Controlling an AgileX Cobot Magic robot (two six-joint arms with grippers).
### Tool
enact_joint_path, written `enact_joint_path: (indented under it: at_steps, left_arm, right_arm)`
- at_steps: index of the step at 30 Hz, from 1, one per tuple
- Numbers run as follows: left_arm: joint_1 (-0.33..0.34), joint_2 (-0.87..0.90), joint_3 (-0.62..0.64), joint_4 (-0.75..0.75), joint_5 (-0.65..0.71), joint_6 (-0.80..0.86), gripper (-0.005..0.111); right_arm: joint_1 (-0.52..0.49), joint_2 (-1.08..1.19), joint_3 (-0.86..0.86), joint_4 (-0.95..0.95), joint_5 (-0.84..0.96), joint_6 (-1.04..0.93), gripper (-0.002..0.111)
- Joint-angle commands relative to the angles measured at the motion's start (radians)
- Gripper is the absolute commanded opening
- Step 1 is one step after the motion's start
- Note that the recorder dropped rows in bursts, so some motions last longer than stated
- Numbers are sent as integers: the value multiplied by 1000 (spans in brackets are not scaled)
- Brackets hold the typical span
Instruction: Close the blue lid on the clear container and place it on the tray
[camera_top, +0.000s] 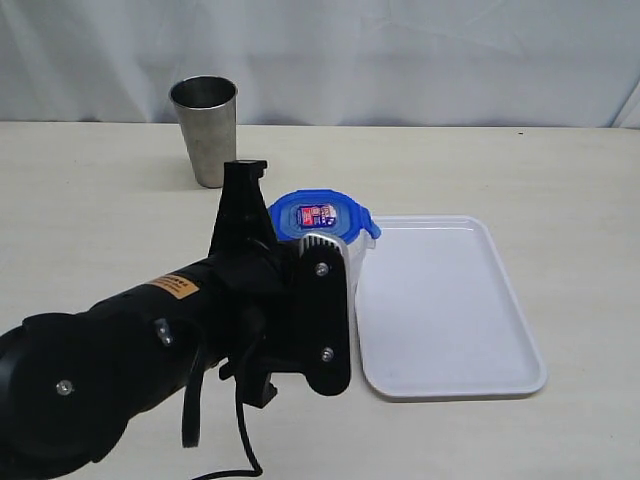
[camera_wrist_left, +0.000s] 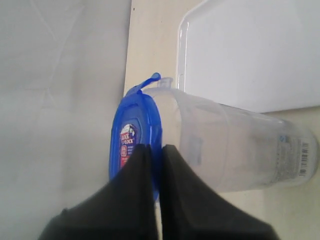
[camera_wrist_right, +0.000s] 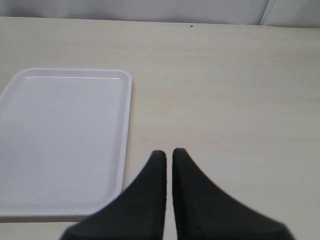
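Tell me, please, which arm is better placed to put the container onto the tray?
Probably the left. The left gripper is closed on the edge of the blue lid of the clear container, which stands right beside the tray. The right gripper hangs shut and empty over the table.

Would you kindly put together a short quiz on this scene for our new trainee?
1. True or false: the clear container stands on the tray.
2. Where is the blue lid? A on the container; B on the tray; C on the table.
3. Fill in: the right hand is shut and holds ___.
Key: 1 false; 2 A; 3 nothing.
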Motion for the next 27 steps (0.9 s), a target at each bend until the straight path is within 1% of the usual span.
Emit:
enact_joint_path:
  at_steps: [1,5,11,16,27]
  left_arm:
    - [0,-1,7,7,-18,29,0]
    - [0,-1,5,31,-19,29,0]
    - [0,-1,5,66,-76,29,0]
    - [0,-1,5,76,-46,27,0]
    - [0,-1,5,104,-72,27,0]
  right_arm:
    - [2,3,3,1,-12,-4,5]
    - [2,3,3,1,-12,-4,5]
    - [2,3,3,1,-12,-4,5]
    - [2,3,3,1,-12,-4,5]
    - [2,3,3,1,-12,-4,5]
